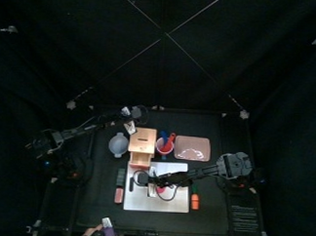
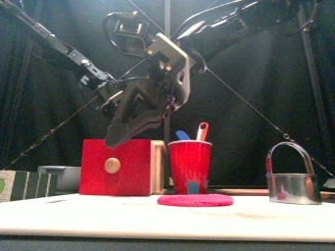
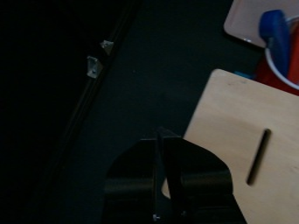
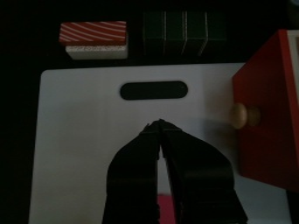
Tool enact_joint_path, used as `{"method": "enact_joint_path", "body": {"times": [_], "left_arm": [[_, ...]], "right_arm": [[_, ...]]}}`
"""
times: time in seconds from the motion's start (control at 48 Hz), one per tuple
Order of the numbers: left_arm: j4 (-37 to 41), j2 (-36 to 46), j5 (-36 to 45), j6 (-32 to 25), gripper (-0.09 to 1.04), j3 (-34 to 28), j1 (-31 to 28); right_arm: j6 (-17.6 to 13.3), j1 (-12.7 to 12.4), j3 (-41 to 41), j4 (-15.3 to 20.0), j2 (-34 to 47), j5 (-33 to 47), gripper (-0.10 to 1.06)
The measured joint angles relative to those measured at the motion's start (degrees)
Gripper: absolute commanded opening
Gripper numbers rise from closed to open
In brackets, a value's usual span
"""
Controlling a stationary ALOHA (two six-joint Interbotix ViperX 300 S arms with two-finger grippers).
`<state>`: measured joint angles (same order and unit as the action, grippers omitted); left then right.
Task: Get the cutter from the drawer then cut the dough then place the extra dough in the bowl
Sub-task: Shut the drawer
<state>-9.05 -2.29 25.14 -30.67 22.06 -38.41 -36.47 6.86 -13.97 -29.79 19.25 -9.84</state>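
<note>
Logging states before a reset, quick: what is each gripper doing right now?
Left gripper: fingers closed, empty.
Right gripper: fingers closed, empty, over the flat white cutting board.

Round metal cutter (image 2: 293, 176) upright on board's (image 1: 176, 171) right side, flat pink dough disc (image 2: 195, 200) near board's front edge, blue-grey bowl (image 1: 117, 143) toward table's (image 1: 206, 127) left edge

Left arm (image 1: 88, 129), stretched inward; left gripper (image 3: 160, 140) jaws together, empty. Right arm (image 1: 198, 172), reaching past the middle; right gripper (image 4: 156, 129) jaws together, empty.

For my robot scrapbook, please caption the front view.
Red-fronted wooden box, red cup of toy knives, flat pink dough and metal cutter sit side by side.
</note>
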Motion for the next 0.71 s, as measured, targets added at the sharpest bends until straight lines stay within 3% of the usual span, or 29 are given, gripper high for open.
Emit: {"method": "enact_joint_path", "body": {"times": [0.229, 0.438, 0.708], "left_arm": [[0.18, -7.91, 5.71, -4.57, 0.44, -7.03, -0.18], [0.00, -8.61, 5.71, -5.19, 0.34, -6.59, -0.09], [0.00, -8.53, 5.63, -5.19, 0.34, -4.39, 0.09]], "right_arm": [[0.09, -1.67, 0.62, 0.44, 1.14, 0.00, 0.18], [0.09, -2.72, 0.79, 0.44, 2.11, 0.00, 0.18], [0.09, -3.25, 1.32, 0.44, 3.34, -0.18, 0.18]]}}
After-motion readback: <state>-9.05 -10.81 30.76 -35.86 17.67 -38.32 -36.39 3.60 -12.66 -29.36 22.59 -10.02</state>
